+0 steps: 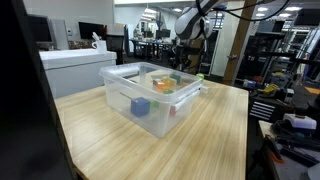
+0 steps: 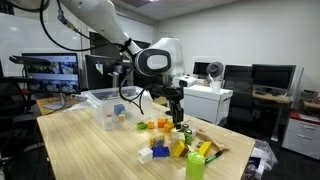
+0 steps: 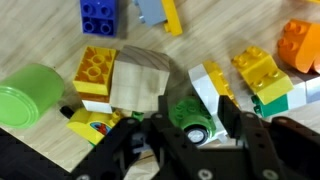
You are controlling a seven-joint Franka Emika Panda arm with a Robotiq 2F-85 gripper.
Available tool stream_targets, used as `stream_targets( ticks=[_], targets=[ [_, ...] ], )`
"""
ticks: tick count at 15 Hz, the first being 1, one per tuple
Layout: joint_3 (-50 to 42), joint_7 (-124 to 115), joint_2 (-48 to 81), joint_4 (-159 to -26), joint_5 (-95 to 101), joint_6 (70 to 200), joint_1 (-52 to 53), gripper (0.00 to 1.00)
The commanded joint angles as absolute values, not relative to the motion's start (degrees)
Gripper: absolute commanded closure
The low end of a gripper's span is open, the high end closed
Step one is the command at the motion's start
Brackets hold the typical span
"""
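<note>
My gripper comes in from the bottom of the wrist view, its two black fingers standing on either side of a green wheeled block with a white block against it. The fingers hover above the blocks, touching neither. The jaws are about half open above the pair, which still rests on the wooden table. In an exterior view the gripper points straight down into a pile of coloured blocks.
Around the gripper lie a plain wooden block, yellow blocks, a blue block, an orange one and a green cup. A clear plastic bin holding several blocks stands further along the table.
</note>
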State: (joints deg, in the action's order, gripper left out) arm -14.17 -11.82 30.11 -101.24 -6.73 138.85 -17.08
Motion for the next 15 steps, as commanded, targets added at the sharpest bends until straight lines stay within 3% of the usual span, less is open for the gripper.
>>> stream_targets(
  ticks=[1,3,15],
  targets=[
    [-14.3,-12.0,28.9,-102.5,-7.5,137.5,-17.7,0.13],
    [-14.8,-12.5,28.8,-103.2,-7.4,136.9,-17.7,0.00],
    [-17.9,-19.8,29.3,-103.8,-5.9,131.5,-16.6,0.00]
  ],
)
